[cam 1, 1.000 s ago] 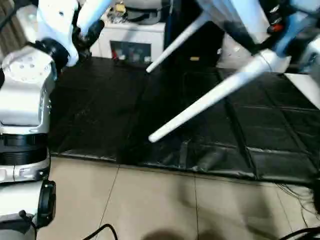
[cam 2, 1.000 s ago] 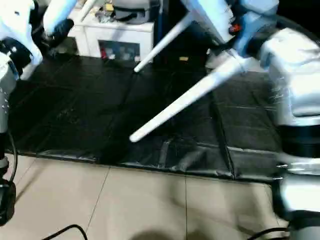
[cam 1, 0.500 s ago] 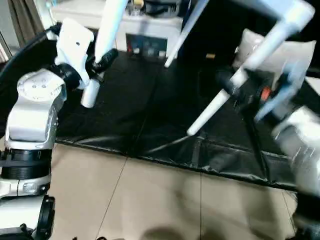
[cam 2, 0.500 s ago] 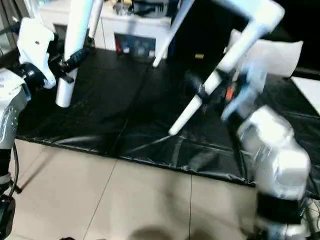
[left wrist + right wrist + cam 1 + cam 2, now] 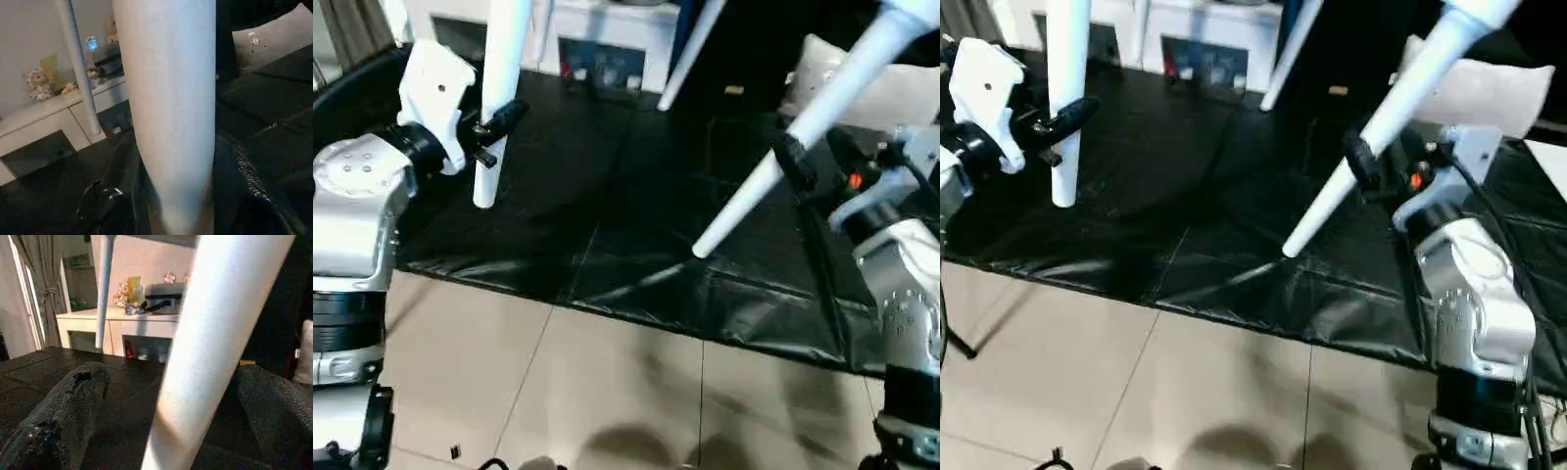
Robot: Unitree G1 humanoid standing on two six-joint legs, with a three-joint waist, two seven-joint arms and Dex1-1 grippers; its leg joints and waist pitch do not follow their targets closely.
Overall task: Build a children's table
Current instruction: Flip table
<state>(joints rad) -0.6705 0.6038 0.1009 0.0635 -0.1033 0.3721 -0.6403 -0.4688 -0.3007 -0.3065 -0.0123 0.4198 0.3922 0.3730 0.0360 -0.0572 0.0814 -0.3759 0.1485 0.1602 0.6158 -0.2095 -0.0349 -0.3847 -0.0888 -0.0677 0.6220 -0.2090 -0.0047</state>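
The children's table hangs legs-down over the black mat, its legs running up past the picture's top edge. My left gripper (image 5: 495, 119) is shut on the nearly upright left leg (image 5: 501, 59), a little above its tip; the black fingers (image 5: 244, 166) press its sides. My right gripper (image 5: 795, 160) stands open around the slanted right leg (image 5: 847, 78), at mid-length, with a gap beside one finger (image 5: 63, 406). A third leg (image 5: 690, 44) slants behind.
A black padded mat (image 5: 607, 196) covers the floor ahead, its front edge meeting beige tiles (image 5: 607, 392). A white cabinet (image 5: 607, 29) with toys on top stands at the back, and a white cushion (image 5: 901, 98) lies at the back right.
The whole view has shifted. The left leg now stands more upright in my left gripper. My right gripper has come from near the slanted leg's upper end to its middle.
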